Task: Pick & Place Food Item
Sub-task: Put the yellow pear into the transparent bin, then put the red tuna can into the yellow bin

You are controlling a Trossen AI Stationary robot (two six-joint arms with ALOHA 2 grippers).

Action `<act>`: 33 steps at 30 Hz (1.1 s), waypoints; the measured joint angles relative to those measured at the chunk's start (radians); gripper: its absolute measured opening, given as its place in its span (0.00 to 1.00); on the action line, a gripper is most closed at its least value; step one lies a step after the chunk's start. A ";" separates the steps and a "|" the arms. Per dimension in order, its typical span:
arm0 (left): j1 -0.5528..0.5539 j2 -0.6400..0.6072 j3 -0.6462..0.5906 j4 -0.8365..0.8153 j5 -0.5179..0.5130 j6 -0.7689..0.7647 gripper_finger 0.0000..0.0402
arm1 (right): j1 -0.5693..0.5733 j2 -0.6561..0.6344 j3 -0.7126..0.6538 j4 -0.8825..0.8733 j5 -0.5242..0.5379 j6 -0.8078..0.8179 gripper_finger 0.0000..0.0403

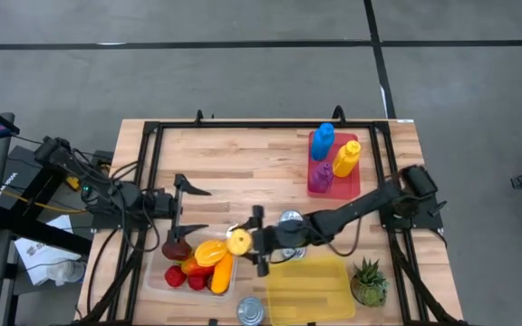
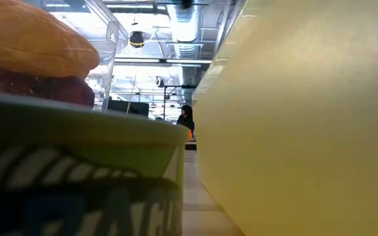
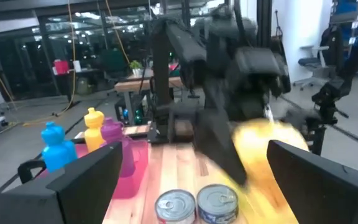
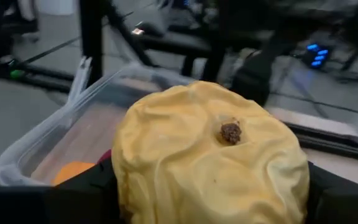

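On the wooden table [image 1: 243, 154], a clear tub [image 1: 157, 276] of fruit — right gripper [image 1: 247, 241] clasps a yellow fruit [image 1: 238, 241]; left gripper [image 1: 188, 208] gapes wide, grey floor [image 1: 243, 54] around.

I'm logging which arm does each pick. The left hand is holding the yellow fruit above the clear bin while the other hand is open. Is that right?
Not quite: the right hand holds the yellow fruit, as the high view and right wrist view show. It is above the clear bin, and the left hand is the open one.

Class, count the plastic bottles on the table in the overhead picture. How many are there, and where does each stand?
3, all on the pink tray at the table's far right: a blue bottle farthest back, a yellow bottle beside it, a purple bottle nearest. None appear hidden.
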 joint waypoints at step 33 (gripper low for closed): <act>0.003 -0.044 0.000 -0.083 -0.017 -0.024 0.93 | 0.008 0.210 0.412 -0.378 -0.007 -0.040 0.96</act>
